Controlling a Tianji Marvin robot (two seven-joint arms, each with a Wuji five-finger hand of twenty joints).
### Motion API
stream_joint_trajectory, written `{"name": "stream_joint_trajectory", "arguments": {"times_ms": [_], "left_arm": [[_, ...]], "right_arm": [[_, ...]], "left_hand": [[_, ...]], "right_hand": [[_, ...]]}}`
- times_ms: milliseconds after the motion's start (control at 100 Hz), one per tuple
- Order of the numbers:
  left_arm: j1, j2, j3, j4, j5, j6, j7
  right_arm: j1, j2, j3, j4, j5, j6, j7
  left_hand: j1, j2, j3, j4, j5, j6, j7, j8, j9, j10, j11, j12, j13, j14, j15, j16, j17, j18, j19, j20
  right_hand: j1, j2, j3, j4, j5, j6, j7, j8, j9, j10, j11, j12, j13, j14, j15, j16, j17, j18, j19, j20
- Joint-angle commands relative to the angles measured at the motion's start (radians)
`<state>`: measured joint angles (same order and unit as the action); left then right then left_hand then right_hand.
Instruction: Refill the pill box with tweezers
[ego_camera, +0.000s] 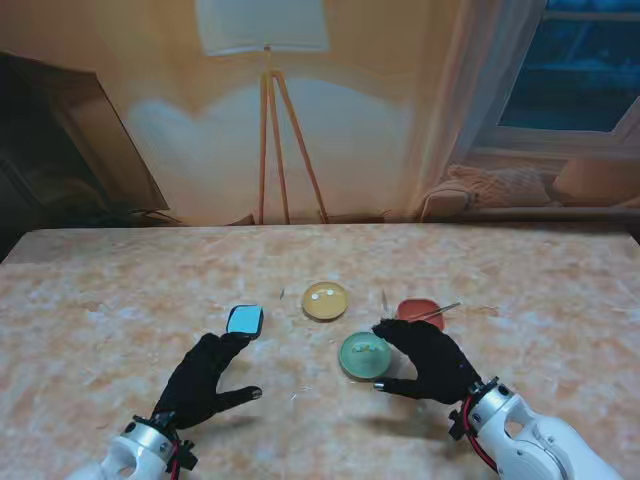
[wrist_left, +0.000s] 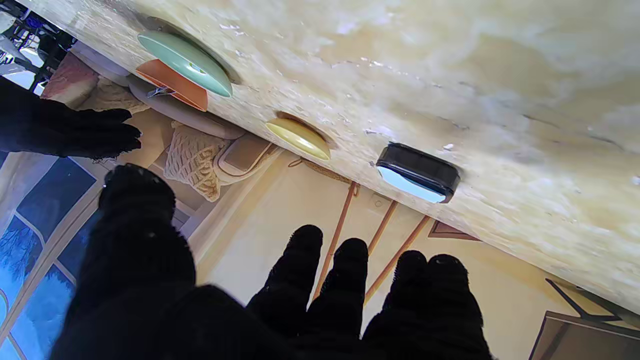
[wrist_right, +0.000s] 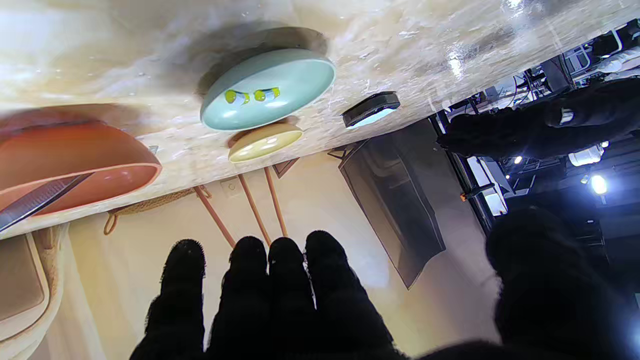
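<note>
- Right hand (ego_camera: 425, 360), empty with fingers spread, hovers beside the red dish (ego_camera: 420, 312) holding thin, stiff, likely slippery tweezers (ego_camera: 436, 313); grasp mid-shaft.
- Left hand (ego_camera: 205, 380), fingers apart and empty, hovers near the pill box (ego_camera: 244, 320).

A staged living room. A printed backdrop (ego_camera: 330, 120) shows a floor lamp (ego_camera: 268, 110), window (ego_camera: 575, 75) and cushions. Past its edge, the right wrist view shows lab gear (wrist_right: 575, 60).

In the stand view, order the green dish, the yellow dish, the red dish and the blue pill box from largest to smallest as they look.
1. green dish, partly hidden by the right hand
2. yellow dish, nearly the same; farther from me, so unsure
3. red dish
4. blue pill box
</note>
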<state>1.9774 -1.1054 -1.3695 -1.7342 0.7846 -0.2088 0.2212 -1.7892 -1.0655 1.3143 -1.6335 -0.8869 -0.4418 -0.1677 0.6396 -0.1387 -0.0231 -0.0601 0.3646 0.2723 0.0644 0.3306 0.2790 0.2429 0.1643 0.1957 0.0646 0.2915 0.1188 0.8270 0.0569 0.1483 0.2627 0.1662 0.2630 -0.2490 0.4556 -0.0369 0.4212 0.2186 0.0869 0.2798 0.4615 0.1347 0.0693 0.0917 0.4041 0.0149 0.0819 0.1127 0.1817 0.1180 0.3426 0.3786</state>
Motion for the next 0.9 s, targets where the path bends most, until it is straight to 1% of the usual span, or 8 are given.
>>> {"name": "stream_joint_trajectory", "arguments": {"times_ms": [0,170,700,890], "left_arm": [[-0.009,-0.002,0.007,0.012,-0.003,-0.004,-0.016],[-0.021,-0.001,0.017,0.025,-0.009,-0.009,-0.019],[-0.001,0.001,0.002,0.002,0.01,-0.008,-0.021],[-0.011,0.003,0.005,0.007,0.024,-0.005,-0.024]], "right_arm": [[-0.001,-0.009,-0.009,0.01,0.002,0.0,0.014],[0.005,-0.008,-0.015,0.02,0.007,-0.003,0.017],[-0.006,-0.011,-0.006,0.015,0.006,-0.006,-0.002],[-0.009,-0.013,0.001,0.016,0.006,-0.017,-0.008]], "left_hand": [[0.017,-0.005,0.005,0.016,0.004,-0.008,-0.005,-0.001,0.005,-0.018,-0.012,0.009,-0.004,-0.008,-0.002,-0.016,-0.011,-0.059,-0.001,-0.003],[0.017,-0.004,0.005,0.016,0.004,-0.008,-0.005,-0.002,0.004,-0.018,-0.012,0.009,-0.004,-0.009,-0.002,-0.018,-0.012,-0.058,0.0,-0.002],[0.018,-0.012,0.006,0.016,0.018,-0.016,0.005,0.004,0.012,-0.019,-0.012,0.009,0.003,-0.011,-0.001,-0.028,-0.014,-0.055,0.0,-0.003],[0.026,-0.028,0.008,0.017,0.014,-0.02,0.004,0.005,0.013,-0.022,-0.011,0.011,0.006,-0.012,0.001,-0.028,-0.011,-0.053,0.002,-0.002]], "right_hand": [[0.004,0.01,-0.016,-0.019,0.013,-0.013,-0.014,-0.001,0.017,-0.008,0.002,0.012,0.003,-0.012,0.001,0.002,-0.001,0.002,0.01,0.003],[0.005,0.009,-0.018,-0.019,0.014,-0.014,-0.014,-0.002,0.017,-0.008,0.002,0.013,0.003,-0.014,0.001,0.002,-0.001,0.003,0.01,0.002],[0.003,0.006,-0.018,-0.019,0.011,-0.012,-0.016,-0.005,0.018,-0.007,0.002,0.013,0.003,-0.013,0.0,0.003,-0.001,0.004,0.011,0.002],[0.003,0.005,-0.017,-0.019,0.011,-0.012,-0.017,-0.006,0.018,-0.006,0.001,0.014,0.003,-0.011,0.001,0.003,-0.002,0.003,0.011,0.001]]}}
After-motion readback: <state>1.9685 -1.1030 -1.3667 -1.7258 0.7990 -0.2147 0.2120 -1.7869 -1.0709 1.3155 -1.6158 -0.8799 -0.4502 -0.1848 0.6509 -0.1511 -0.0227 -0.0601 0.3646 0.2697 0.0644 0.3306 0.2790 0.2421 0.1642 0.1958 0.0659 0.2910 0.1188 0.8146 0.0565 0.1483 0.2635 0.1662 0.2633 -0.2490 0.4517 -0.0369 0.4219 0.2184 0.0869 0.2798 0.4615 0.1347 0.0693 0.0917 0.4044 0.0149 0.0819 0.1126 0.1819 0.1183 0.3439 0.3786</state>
